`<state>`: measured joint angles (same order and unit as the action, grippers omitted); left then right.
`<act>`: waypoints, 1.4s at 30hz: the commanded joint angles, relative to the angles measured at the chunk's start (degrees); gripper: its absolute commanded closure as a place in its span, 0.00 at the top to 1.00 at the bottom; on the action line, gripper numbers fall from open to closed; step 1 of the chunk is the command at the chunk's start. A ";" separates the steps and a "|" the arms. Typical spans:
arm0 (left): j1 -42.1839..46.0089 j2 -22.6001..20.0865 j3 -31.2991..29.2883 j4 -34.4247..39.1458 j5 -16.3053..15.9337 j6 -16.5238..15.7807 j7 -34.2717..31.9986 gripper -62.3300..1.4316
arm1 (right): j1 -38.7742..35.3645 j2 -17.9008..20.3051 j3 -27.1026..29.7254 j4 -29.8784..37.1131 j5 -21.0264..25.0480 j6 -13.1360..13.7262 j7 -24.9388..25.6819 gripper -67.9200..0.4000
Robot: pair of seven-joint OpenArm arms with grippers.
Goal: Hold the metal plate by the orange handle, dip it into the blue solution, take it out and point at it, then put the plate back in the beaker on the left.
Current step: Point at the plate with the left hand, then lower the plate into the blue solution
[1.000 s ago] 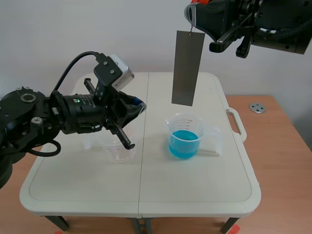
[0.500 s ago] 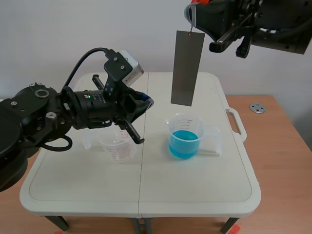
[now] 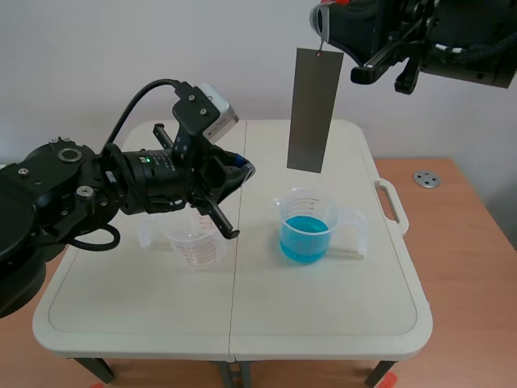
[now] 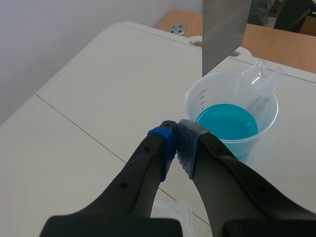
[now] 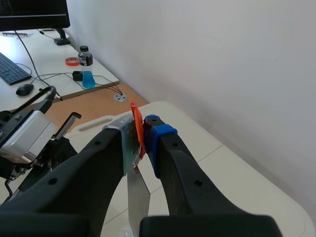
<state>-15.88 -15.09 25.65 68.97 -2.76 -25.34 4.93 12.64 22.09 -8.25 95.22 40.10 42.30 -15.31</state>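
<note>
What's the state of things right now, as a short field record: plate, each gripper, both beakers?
metal plate: hangs upright above the blue-solution beaker, clear of the liquid
right gripper: raised, fingers shut on the orange handle
left gripper: fingers shut on nothing, pointing toward the plate's lower end
empty beaker: on the table, under the left gripper

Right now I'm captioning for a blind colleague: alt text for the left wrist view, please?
The black left gripper, shut, aims at a clear plastic beaker of blue solution standing on the cream table. A flat grey metal plate hangs above the beaker.
</note>
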 commanded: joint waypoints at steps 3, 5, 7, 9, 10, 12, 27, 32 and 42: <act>1.44 -1.51 -0.52 1.40 -1.51 0.35 -1.51 0.05 | 1.31 0.44 0.59 0.96 0.74 0.42 1.03 0.02; 3.67 -3.04 -1.57 2.84 -1.51 0.35 -2.71 0.05 | 1.31 0.44 0.59 0.96 0.72 0.42 1.01 0.02; 6.23 -4.70 -2.95 4.76 -1.51 0.37 -3.78 0.05 | 1.31 0.44 0.59 0.96 0.72 0.42 1.01 0.02; 9.07 -6.58 -4.70 6.95 -1.57 0.37 -4.79 0.05 | 1.31 0.44 0.59 0.96 0.72 0.42 1.01 0.02; 10.60 -7.61 -5.75 8.09 -1.95 0.37 -5.33 0.05 | 1.31 0.44 0.59 0.96 0.70 0.42 1.01 0.02; 13.86 -9.70 -8.09 10.58 -3.37 0.37 -5.53 0.05 | 1.31 0.44 0.59 0.96 0.70 0.42 0.55 0.02; 42.03 -18.12 -32.11 25.49 -10.36 0.33 -10.51 0.05 | 0.66 0.42 0.59 0.94 0.35 0.42 -0.63 0.03; 52.24 -18.10 -38.84 28.46 -10.91 0.33 -14.21 0.05 | -0.26 0.13 0.61 0.72 0.00 0.42 -0.26 0.03; 68.19 -14.36 -48.61 30.01 -11.63 0.31 -19.56 0.05 | -0.55 0.11 0.83 -1.40 -1.60 0.42 1.73 0.02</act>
<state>52.38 -30.44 -22.57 98.26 -13.78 -25.15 -13.76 11.38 22.06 -8.25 94.32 38.33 42.30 -14.79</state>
